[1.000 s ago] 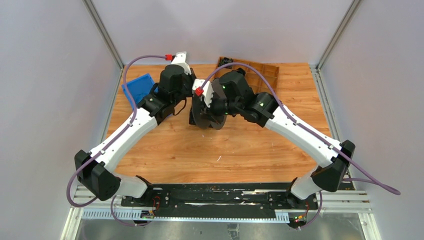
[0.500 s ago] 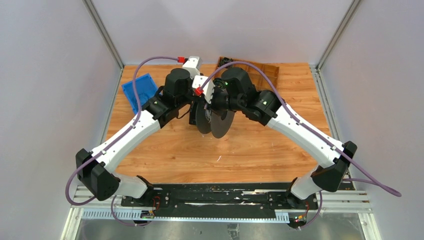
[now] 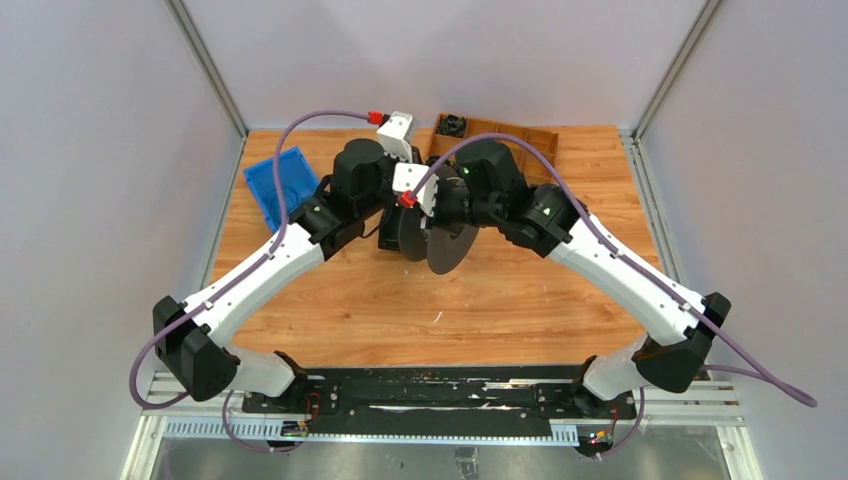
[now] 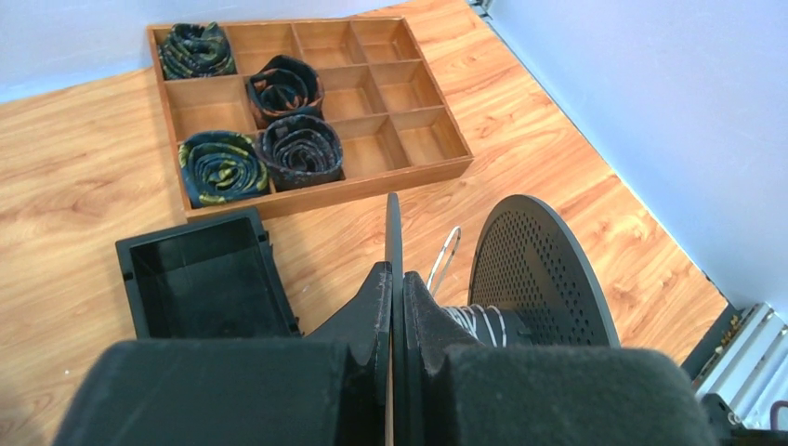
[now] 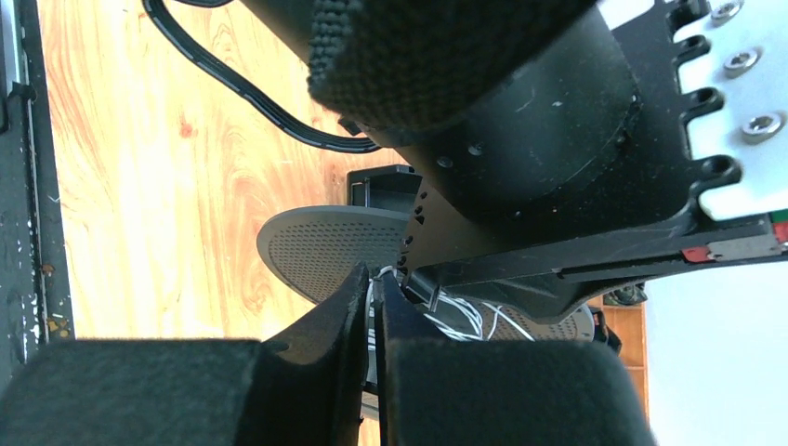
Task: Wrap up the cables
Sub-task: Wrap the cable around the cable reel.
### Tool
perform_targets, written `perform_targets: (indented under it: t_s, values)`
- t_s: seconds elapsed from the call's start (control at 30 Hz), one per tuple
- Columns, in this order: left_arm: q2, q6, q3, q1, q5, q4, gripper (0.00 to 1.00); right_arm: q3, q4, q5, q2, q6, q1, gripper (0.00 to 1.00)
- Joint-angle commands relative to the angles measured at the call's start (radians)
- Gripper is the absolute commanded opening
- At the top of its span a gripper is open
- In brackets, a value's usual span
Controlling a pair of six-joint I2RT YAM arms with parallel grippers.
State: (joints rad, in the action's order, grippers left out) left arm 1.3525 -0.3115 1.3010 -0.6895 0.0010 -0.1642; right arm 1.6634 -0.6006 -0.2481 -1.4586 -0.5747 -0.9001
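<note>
Silvery cables sit wound on the hub of a black spool, hidden from overhead. Left claw clamps the thin flange edge-on; right claw pinches a strand, blurry up close.

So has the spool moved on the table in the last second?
Yes. In the top view the spool has shifted a little to the right, further from the blue bin, which stayed put.
</note>
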Motion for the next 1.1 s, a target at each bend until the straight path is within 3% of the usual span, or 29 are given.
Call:
perform_targets:
  t_s: [0.0,0.57,0.8,0.9,1.07]
  values:
    - [-0.034,0.059,-0.021,-0.025,0.085,-0.024,0.01,0.012,0.049,0.099,0.066,-0.102,0.05,0.07]
    - [-0.046,0.084,-0.033,-0.025,0.128,-0.001,0.0,-0.045,0.041,0.22,0.145,-0.138,0.063,0.07]
    - [-0.06,0.028,-0.044,-0.006,0.088,-0.007,0.0,-0.135,0.063,0.194,0.213,-0.061,0.085,0.1]
    - [-0.068,-0.065,-0.052,0.048,0.14,0.005,0.0,-0.213,0.102,0.122,0.261,0.05,0.168,0.19]
    - [-0.092,-0.235,-0.073,0.15,0.284,0.071,0.0,-0.397,0.275,-0.124,0.346,0.314,0.408,0.35]
